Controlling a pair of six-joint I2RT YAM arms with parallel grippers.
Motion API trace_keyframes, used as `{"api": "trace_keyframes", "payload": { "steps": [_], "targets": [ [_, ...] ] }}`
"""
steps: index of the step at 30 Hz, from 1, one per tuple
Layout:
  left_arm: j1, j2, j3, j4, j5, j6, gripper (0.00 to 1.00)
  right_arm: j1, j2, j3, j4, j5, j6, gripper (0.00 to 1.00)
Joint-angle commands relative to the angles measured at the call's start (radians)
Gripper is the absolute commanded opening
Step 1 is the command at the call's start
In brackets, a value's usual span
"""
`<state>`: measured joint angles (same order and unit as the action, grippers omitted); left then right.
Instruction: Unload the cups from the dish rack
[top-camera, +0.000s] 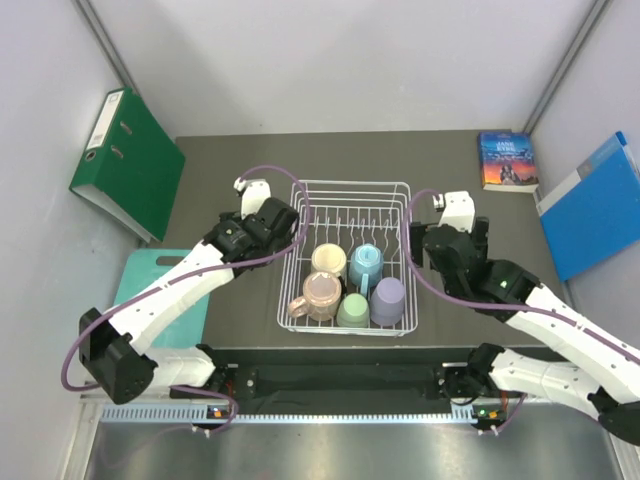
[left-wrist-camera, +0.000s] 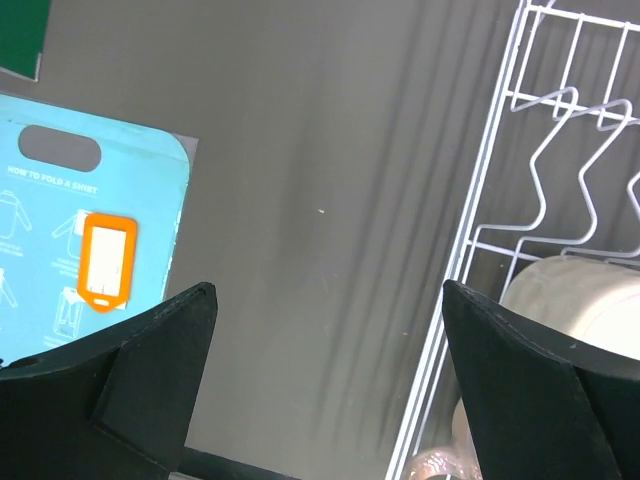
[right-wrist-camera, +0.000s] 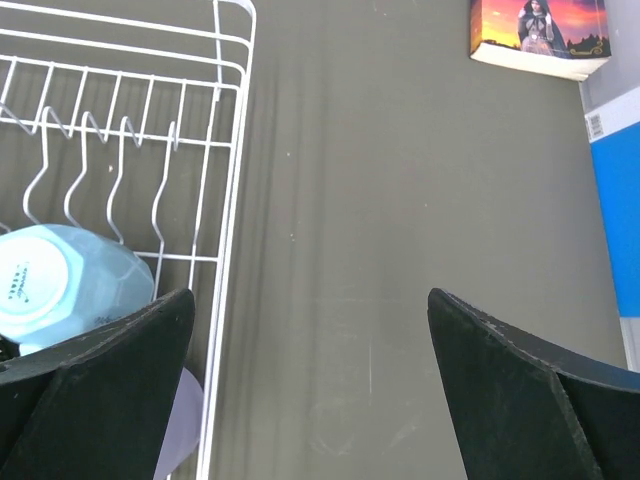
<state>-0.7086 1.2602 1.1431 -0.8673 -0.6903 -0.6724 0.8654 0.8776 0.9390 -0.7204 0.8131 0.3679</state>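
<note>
Jaws on both arms are wide apart and holding nothing, so no cup is out yet. The left gripper (left-wrist-camera: 325, 300) hangs just outside the left wall of the dish rack (top-camera: 350, 184), and the right gripper (right-wrist-camera: 310, 300) just outside the right wall. All five sit bunched in the near half of the rack: cream cup (top-camera: 328, 258), blue cup (top-camera: 366, 262), pink cup (top-camera: 320, 292), green cup (top-camera: 353, 311), lavender cup (top-camera: 389, 299). I'd take an outer one first, pink for the left or lavender for the right. Pinch across its wall, lift straight up past the wire, then set it on the bare table (top-camera: 470, 230). Hard to tell which ones are mouth-down, so check before closing.
</note>
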Motion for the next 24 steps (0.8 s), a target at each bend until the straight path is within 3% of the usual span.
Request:
{"api": "trace_keyframes", "payload": {
  "steps": [1,10,19,24],
  "targets": [
    [-0.003,0.024,0.041,-0.016,0.004,0.020,0.99,0.014,0.027,0.026,0.068,0.061,0.012,1.00],
    [-0.005,0.021,0.035,0.017,0.029,0.114,0.99,0.015,0.064,0.070,0.094,-0.003,-0.024,1.00],
    [-0.005,-0.153,-0.103,0.332,0.168,0.288,0.99,0.014,0.021,0.012,0.160,0.023,-0.047,1.00],
    [-0.005,-0.136,-0.091,0.275,0.277,0.341,0.99,0.015,0.026,0.009,0.159,-0.017,-0.052,1.00]
  ]
}}
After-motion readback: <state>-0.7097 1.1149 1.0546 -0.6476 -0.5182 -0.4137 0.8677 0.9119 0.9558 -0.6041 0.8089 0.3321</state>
